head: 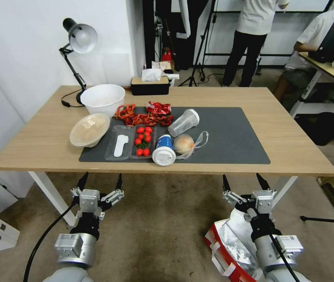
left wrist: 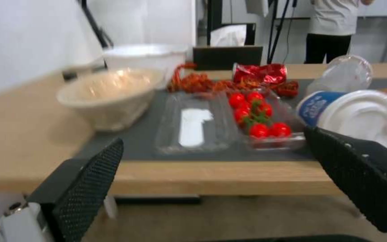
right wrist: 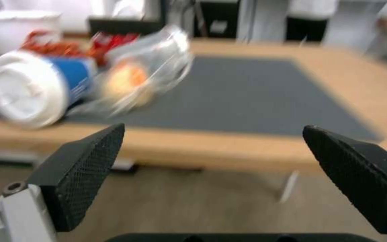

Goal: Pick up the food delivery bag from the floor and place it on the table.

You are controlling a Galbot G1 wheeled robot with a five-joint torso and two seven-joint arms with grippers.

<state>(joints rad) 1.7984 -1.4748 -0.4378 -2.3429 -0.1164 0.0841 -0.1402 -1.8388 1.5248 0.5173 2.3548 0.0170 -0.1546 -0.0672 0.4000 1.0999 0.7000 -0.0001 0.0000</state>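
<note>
Right gripper [head: 244, 181] up in the air, jaws spread wide on nothing, pointing at the worktop [head: 49, 137] edge. Directly below and behind it, down on the floor [head: 163, 227]: the food delivery bag [head: 229, 243], mouth open, foil lining showing, lying slantwise under the right arm. Clearly the nearer arm for the reach, and a downward one by the look of it. Left gripper [head: 101, 182] level with it, well away from the bag, jaws likewise apart. Further out on the worktop's mat [head: 229, 137]: clear tray [head: 143, 141] holding cherry tomatoes, capped cup [head: 163, 149] on its side, bun in plastic beside it.
</note>
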